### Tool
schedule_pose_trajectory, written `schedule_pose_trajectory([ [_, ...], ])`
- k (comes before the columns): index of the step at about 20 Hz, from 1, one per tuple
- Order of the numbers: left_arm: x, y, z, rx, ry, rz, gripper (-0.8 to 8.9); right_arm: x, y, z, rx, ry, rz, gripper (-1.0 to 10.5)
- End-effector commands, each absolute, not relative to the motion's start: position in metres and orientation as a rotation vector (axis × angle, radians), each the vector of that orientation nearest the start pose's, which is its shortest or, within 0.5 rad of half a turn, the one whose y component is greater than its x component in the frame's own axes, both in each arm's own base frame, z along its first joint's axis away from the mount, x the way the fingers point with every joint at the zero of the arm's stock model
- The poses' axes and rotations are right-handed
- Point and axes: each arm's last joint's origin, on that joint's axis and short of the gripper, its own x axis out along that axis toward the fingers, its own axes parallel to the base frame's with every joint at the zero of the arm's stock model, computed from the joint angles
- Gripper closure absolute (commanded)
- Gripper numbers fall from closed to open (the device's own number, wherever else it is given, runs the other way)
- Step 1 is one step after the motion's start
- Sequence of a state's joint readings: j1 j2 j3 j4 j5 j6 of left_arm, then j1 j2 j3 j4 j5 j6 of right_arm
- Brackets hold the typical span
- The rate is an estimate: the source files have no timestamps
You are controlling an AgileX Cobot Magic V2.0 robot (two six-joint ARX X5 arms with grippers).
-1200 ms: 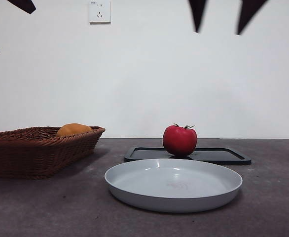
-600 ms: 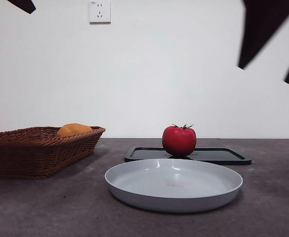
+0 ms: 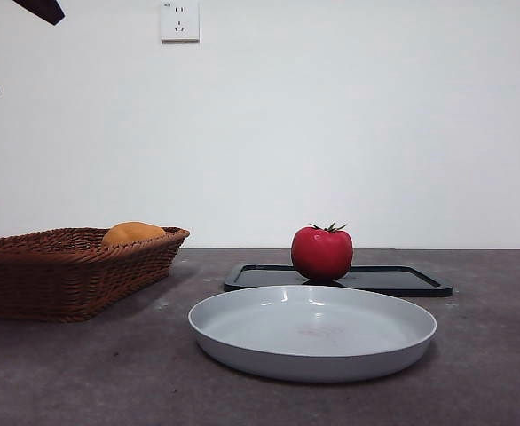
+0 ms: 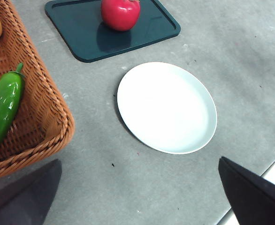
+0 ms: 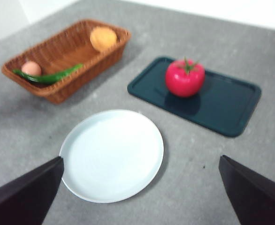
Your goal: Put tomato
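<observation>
The glossy red tomato (image 3: pixel 322 253) with its green stem stands upright on the dark tray (image 3: pixel 402 280), behind the grey plate (image 3: pixel 311 333). It shows again in both wrist views, the tomato (image 4: pixel 120 13) and the tomato (image 5: pixel 185 78). My left gripper (image 4: pixel 139 160) hangs open high above the table, near the plate (image 4: pixel 167 107) and the basket. High over the table's near side, my right gripper (image 5: pixel 141 159) is open too, with the plate (image 5: pixel 111 154) below it. Neither holds anything.
A brown wicker basket (image 3: pixel 65 266) at the left holds an orange-yellow fruit (image 3: pixel 132 233), a green pepper (image 4: pixel 3 105) and a small pinkish round thing (image 5: pixel 31 68). Black arm tips (image 3: pixel 40 9) show at the front view's top left corner. A wall socket (image 3: pixel 179 19) is on the wall.
The dark jaws at the top right of the front view moved right and then out of the picture. The tomato, tray, plate and basket have not moved.
</observation>
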State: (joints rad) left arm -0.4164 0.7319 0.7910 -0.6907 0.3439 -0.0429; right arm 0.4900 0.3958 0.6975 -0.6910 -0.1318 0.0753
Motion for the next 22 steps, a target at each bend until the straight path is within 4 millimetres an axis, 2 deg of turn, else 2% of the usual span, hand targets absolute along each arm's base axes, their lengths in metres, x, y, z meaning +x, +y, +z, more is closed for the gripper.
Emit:
schedule_pose_trajectory([
  [1, 0.1262, -0.0671, 0.3012, -0.019, 0.648, -0.729, 1.58, 0.0662, 0.0401, 0.3038, 0.009, 0.373, 0.605, 2.7],
  [7, 0.1262, -0.0671, 0.3012, -0.019, 0.648, -0.728, 1.62, 0.0649, 0.0394, 0.3041, 0.011, 0.367, 0.606, 2.7],
  [8, 0.1262, -0.0671, 0.3011, -0.019, 0.649, -0.728, 2.12, 0.0649, 0.0394, 0.3041, 0.011, 0.367, 0.606, 3.1],
  [9, 0.1261, -0.0671, 0.301, -0.019, 0.65, -0.729, 3.92, 0.0649, 0.0394, 0.3041, 0.011, 0.367, 0.606, 4.7],
  [10, 0.1261, -0.067, 0.3009, -0.019, 0.651, -0.728, 6.34, 0.0649, 0.0394, 0.3041, 0.011, 0.367, 0.606, 6.8],
  [11, 0.126, -0.067, 0.3008, -0.02, 0.653, -0.728, 8.19, 0.0649, 0.0394, 0.3041, 0.011, 0.367, 0.606, 8.8],
  [12, 0.1261, -0.067, 0.3009, -0.019, 0.652, -0.728, 7.77, 0.0649, 0.0394, 0.3041, 0.011, 0.367, 0.606, 9.4],
  [22, 0.1262, -0.067, 0.3011, -0.019, 0.649, -0.728, 7.81, 0.0649, 0.0394, 0.3041, 0.011, 0.367, 0.606, 9.4],
])
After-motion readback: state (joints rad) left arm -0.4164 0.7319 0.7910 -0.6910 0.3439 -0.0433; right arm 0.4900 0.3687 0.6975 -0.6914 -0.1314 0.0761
